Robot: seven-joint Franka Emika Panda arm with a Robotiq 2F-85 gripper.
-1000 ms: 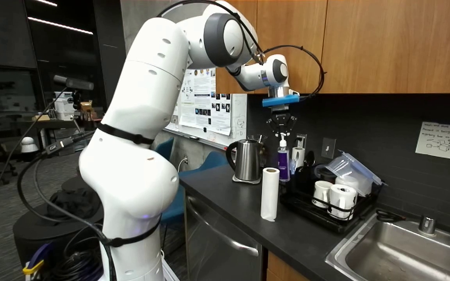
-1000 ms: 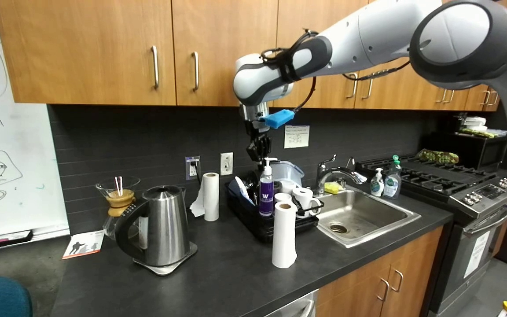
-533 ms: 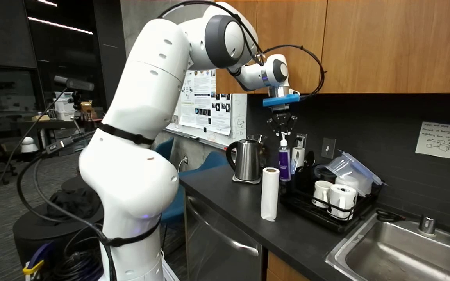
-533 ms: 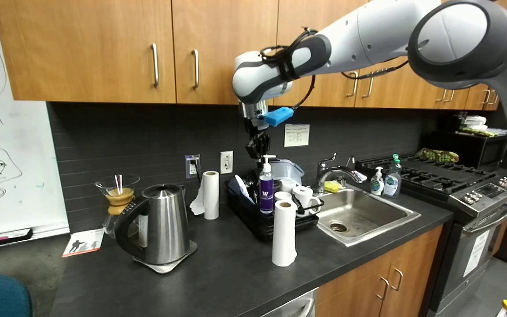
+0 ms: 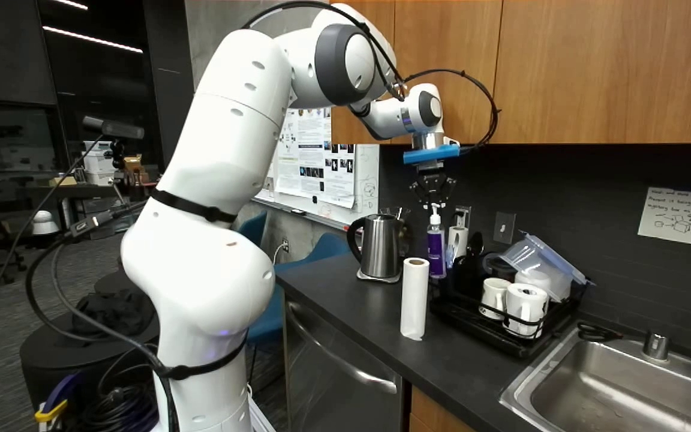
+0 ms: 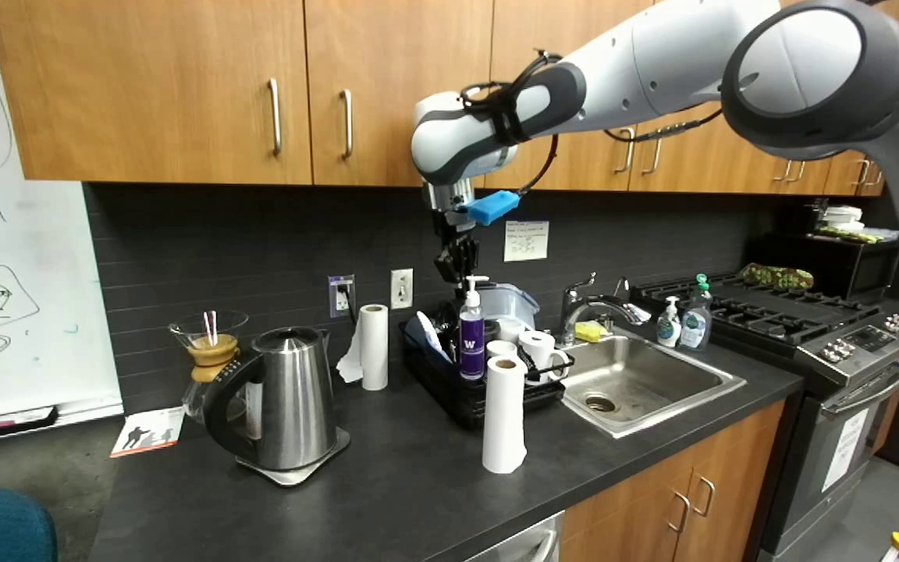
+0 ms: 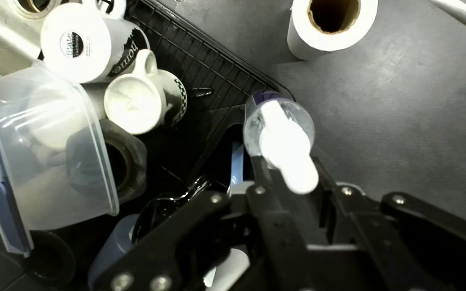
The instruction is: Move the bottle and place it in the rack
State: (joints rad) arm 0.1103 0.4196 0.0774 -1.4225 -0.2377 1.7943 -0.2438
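The bottle is clear with a purple label and a white pump top (image 5: 436,249); it also shows upright in an exterior view (image 6: 471,343) and from above in the wrist view (image 7: 284,139). My gripper (image 5: 433,204) points down at the pump top. In the wrist view its fingers (image 7: 289,159) lie on either side of the pump and look shut on it. The black rack (image 5: 480,327) holds the mugs; it also shows in an exterior view (image 6: 438,394). The bottle stands over the rack's near-kettle corner. Whether its base touches the rack I cannot tell.
A paper towel roll (image 5: 414,300) stands close beside the rack, and the steel kettle (image 5: 379,247) farther off. White mugs (image 7: 136,101) and a clear plastic container (image 7: 51,149) fill other parts of the rack. The sink (image 6: 644,382) is beyond it; wood cabinets (image 6: 395,86) hang above.
Over the last second my gripper and the bottle have shifted together very slightly in the exterior views. In the last half second almost nothing differs.
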